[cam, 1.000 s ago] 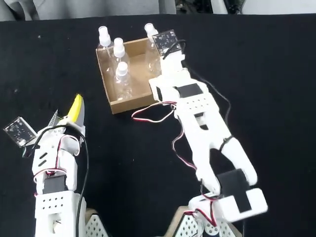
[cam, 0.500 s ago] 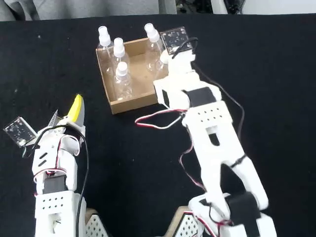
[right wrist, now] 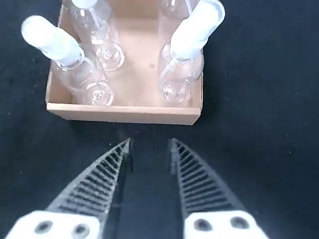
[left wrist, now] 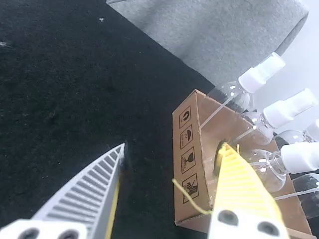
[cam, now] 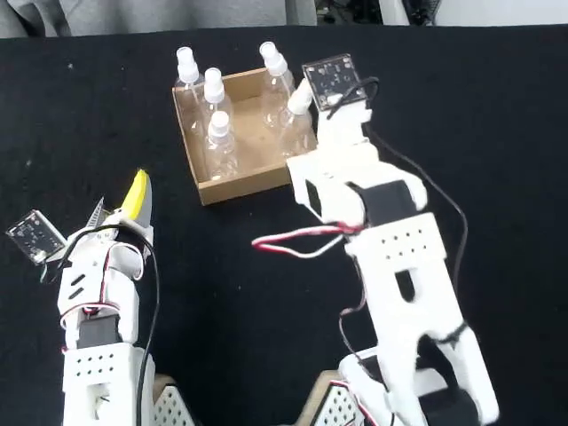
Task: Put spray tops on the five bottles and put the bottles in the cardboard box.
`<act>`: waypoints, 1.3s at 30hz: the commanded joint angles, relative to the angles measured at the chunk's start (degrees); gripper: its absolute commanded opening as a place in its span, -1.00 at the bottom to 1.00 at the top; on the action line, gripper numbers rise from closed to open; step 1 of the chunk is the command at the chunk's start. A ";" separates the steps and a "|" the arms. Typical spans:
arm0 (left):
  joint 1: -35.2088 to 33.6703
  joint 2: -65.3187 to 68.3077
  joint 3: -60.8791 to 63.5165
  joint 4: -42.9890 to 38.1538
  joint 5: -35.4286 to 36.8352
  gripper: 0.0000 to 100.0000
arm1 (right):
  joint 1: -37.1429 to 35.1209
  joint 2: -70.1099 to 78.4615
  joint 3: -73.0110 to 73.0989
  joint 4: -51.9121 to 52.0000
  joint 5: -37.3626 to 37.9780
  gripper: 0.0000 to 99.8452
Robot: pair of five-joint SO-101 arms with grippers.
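A black cloth-covered counter (cam: 497, 106) fills the scene, its surface matte and flecked with pale lint. Along its far edge lies rumpled grey fabric (cam: 133, 18), and in the left wrist view a pale wall (left wrist: 309, 55) shows behind it.

The open brown cardboard box (cam: 232, 185) sits toward the far side of the counter, between the two arms' reach. All five clear plastic bottles (cam: 219, 146) stand upright inside it, each with a white spray top (cam: 214, 84). Three stand along one side and two along the other.

The right hand (right wrist: 150, 143) hovers over bare cloth just outside one wall of the box (right wrist: 124, 113). Its grey ribbed fingers (right wrist: 197, 174) are parted and grip nothing. The nearest bottle (right wrist: 182, 64) is just inside that wall.

The left hand (cam: 117, 206) is well apart from the box, nearer the front of the counter. Its yellow finger (left wrist: 239, 189) and grey finger (left wrist: 89, 194) are spread wide, released.
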 commanded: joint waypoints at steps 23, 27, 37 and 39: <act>0.22 -0.79 1.45 -0.62 -6.59 -0.94 | 5.19 -39.87 33.45 -3.69 2.99 -0.94; 0.31 -0.79 1.45 -0.53 -6.59 -0.94 | 5.19 -43.74 37.14 -4.40 2.99 -0.94; 0.40 -0.79 1.45 -0.53 -6.59 -0.94 | 5.19 -50.33 50.24 -14.68 2.73 -0.94; 0.40 -0.79 1.45 -0.53 -6.59 -0.94 | 5.19 -51.38 51.38 -14.77 2.73 -0.94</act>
